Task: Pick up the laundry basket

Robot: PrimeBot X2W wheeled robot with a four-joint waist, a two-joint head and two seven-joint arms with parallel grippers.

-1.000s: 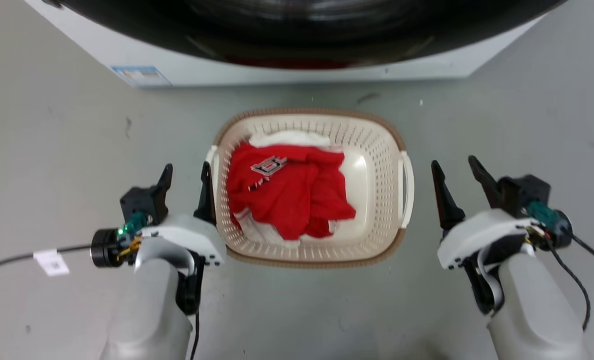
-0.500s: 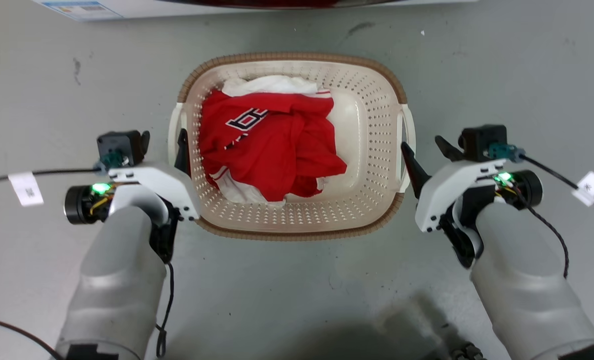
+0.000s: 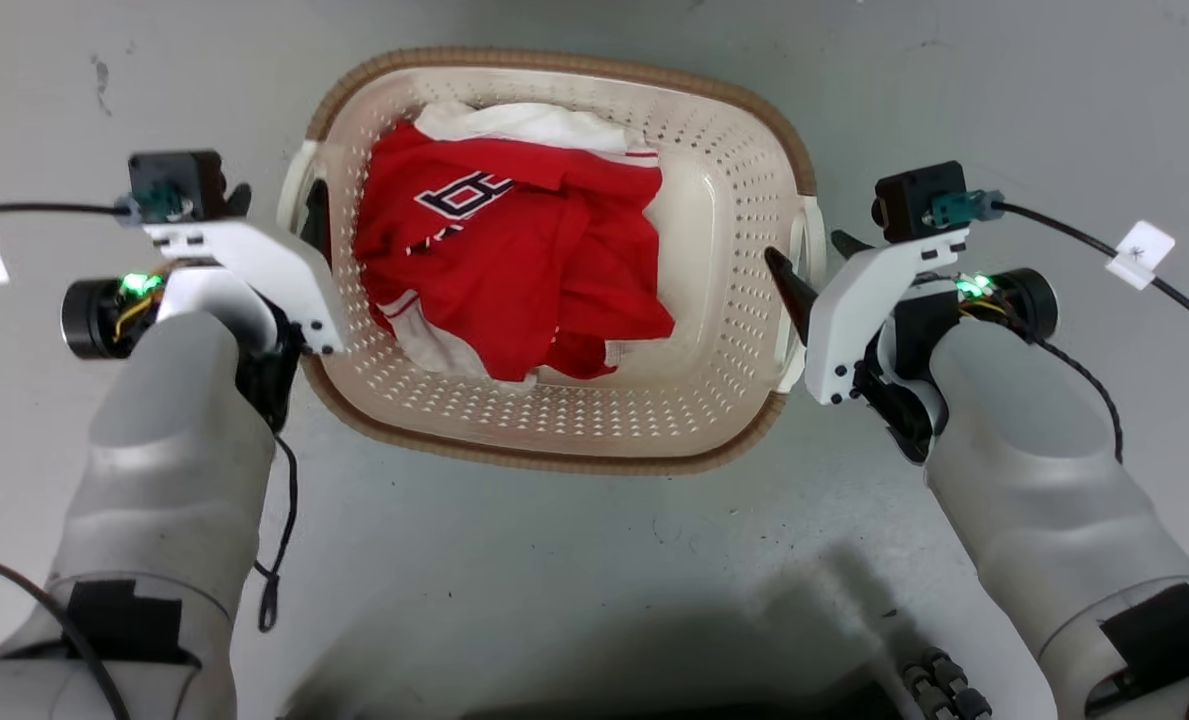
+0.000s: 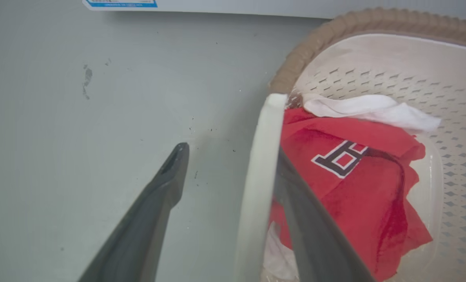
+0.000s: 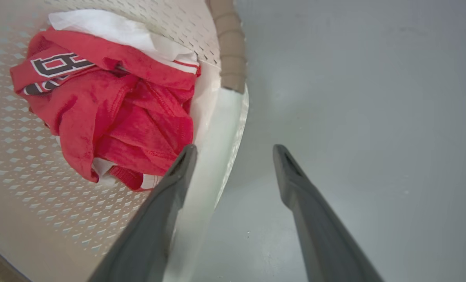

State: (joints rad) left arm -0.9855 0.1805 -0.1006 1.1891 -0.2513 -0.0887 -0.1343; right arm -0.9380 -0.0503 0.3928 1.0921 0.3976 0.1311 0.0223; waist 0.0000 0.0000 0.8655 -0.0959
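The laundry basket (image 3: 554,455), cream and perforated with a brown woven-look rim, stands on the grey floor holding a red garment (image 3: 514,250) and some white cloth. My left gripper (image 3: 274,205) is open and straddles the white left handle (image 3: 292,185). In the left wrist view that handle (image 4: 262,156) runs between the two fingers, one outside over the floor and one inside the basket (image 4: 334,27). My right gripper (image 3: 816,262) is open astride the right handle (image 3: 806,235). In the right wrist view this handle (image 5: 225,129) lies between the fingers of the gripper (image 5: 234,150).
The washing machine's white lower edge (image 4: 236,6) with a blue label lies just beyond the basket. Black cables with white tags (image 3: 1139,250) trail from both wrists. Bare grey floor (image 3: 574,580) surrounds the basket.
The head camera has tilted down, so the washing machine left that view. Both grippers moved down at the basket's sides; the right one closed in from beside the basket to straddle its handle.
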